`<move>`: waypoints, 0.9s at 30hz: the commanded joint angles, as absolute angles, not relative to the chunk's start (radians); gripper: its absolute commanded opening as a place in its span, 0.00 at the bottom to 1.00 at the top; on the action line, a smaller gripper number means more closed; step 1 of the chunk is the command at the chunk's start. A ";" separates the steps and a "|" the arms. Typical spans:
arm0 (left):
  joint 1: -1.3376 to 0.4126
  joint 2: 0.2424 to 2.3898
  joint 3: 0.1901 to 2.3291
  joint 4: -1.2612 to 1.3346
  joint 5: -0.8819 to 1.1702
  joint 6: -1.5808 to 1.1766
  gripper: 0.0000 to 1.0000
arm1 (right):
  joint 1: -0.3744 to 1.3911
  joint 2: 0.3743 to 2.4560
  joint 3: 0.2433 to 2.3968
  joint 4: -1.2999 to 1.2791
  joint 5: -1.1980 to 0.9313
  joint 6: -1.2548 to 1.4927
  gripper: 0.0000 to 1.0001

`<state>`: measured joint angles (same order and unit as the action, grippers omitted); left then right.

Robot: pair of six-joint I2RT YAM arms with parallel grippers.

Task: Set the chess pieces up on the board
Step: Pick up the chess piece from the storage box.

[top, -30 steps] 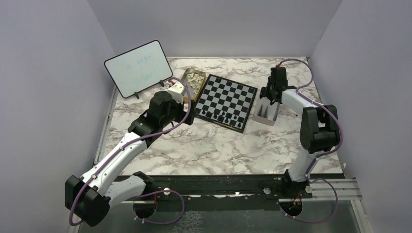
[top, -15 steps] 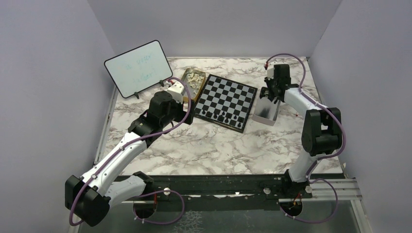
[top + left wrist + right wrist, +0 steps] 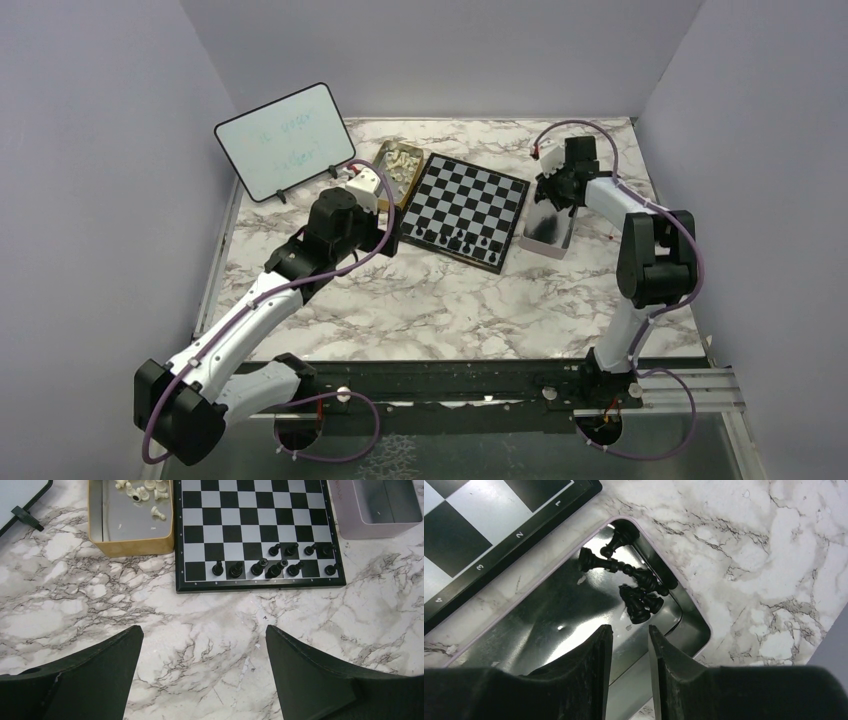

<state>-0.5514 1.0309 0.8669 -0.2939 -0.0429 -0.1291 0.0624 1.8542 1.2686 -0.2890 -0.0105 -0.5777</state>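
Marble tabletop (image 3: 75,595), board (image 3: 250,535) cropped, chess pieces (image 3: 642,581) overlapping

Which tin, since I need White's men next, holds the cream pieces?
The gold tin left of the board; the pale pink tin holds black ones.

I am seeing the board (image 3: 252,510) showing black and white checks inside a thin black border. Black chess pieces (image 3: 260,567) are dotting its lower rows. At upper left, cream-white ones (image 3: 142,490) are lying in a gold tin (image 3: 132,547). The table (image 3: 75,590) is showing white, grey-veined marble, and my left gripper (image 3: 203,630) is showing plain black.
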 commanded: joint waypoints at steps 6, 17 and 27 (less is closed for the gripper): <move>-0.557 1.047 0.851 -0.288 -0.077 -0.112 0.93 | 0.043 1.922 1.299 -0.281 -0.077 -0.667 0.39; -0.557 1.058 0.851 -0.287 -0.078 -0.111 0.93 | 0.043 1.947 1.290 -0.263 -0.071 -0.694 0.40; -0.557 1.056 0.851 -0.285 -0.072 -0.111 0.93 | 0.043 1.893 1.305 -0.230 -0.107 -0.532 0.43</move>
